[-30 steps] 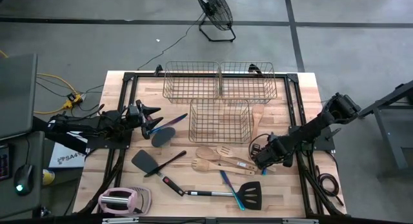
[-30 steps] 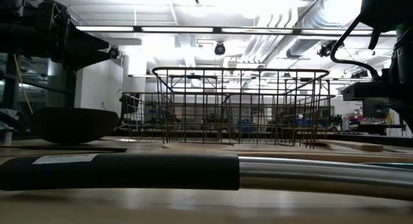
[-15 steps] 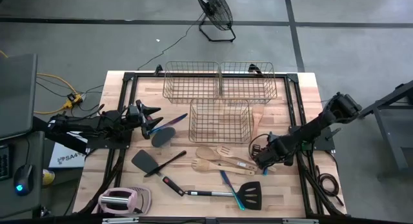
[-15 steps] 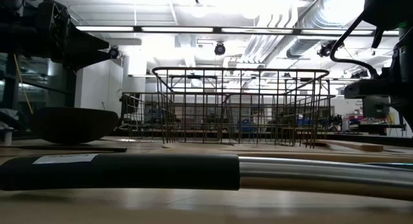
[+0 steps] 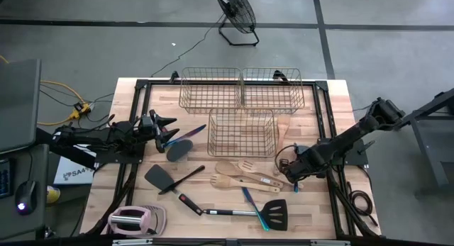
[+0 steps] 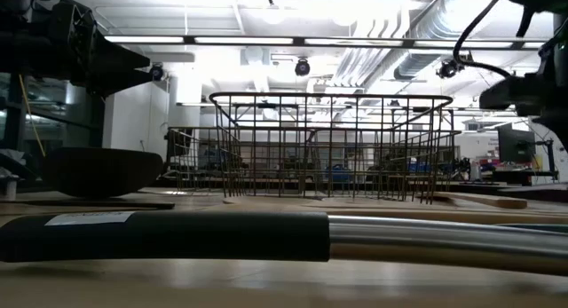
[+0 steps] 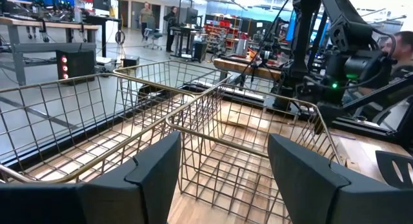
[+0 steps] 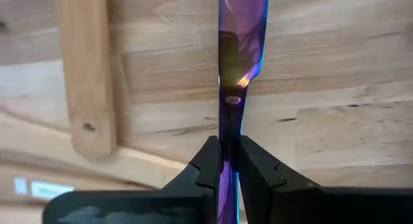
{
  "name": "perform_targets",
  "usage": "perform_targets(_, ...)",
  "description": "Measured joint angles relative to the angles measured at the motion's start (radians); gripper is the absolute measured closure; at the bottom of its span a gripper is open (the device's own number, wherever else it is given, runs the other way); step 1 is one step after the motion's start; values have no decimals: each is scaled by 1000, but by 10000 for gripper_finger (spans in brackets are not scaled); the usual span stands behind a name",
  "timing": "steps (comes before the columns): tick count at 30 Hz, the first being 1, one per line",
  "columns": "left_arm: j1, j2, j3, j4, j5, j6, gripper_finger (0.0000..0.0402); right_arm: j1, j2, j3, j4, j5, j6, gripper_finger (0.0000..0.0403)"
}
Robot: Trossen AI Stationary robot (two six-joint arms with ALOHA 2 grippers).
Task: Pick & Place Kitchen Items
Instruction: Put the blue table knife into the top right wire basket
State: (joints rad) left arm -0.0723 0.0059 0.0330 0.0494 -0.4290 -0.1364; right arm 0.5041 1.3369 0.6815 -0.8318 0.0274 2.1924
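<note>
**Right gripper pinching an iridescent handle at the table's right side**

I am watching the right gripper [image 5: 293, 176] sitting low over the table [image 5: 340, 111] at about four o'clock from the single front basket [image 5: 241, 132]. Through the right wrist camera I am seeing its fingers [image 8: 208, 162] clenched on a thin iridescent purple-teal piece [image 8: 240, 50], which is running straight out from between the pads over the wood. A pale wooden handle [image 8: 84, 75] is lying just beside it, roughly parallel and apart from it.

The left gripper [image 5: 169, 131] is waiting at nine o'clock from the front basket, near the table's left edge. Its fingers [image 7: 155, 166] are spread apart, holding nothing, and pointing toward the baskets. A black spoon [image 5: 180, 149] with an iridescent handle is lying just beside that gripper, at its four o'clock.

I am counting the other utensils on the near half of the table. Three pale wooden utensils [image 5: 245, 174] are resting side by side at six o'clock from the front basket, their handles reaching toward the right gripper. A wooden spatula [image 5: 283, 125] is lying just off the basket's right side. A black spatula [image 5: 170, 179] is sitting at seven o'clock from the basket, and a slotted black spatula [image 5: 275, 213] with a metal handle is lying along the near edge, crossed by another iridescent piece [image 5: 254, 207].

Two more copper wire baskets [image 5: 241, 86] are standing side by side at the far edge. The pink-and-white gadget [image 5: 135, 219] is occupying the near left corner.
</note>
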Motion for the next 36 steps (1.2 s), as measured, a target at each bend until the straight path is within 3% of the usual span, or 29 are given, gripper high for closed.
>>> perform_targets(17,0,0,0,0,0,0,171,0,-253,1,-83,247,-179,376)
perform_targets(22,0,0,0,0,0,0,171,-6,-326,1,-85,374,-257,376)
perform_targets(36,0,0,0,0,0,0,171,-182,-443,2,42,703,-729,376)
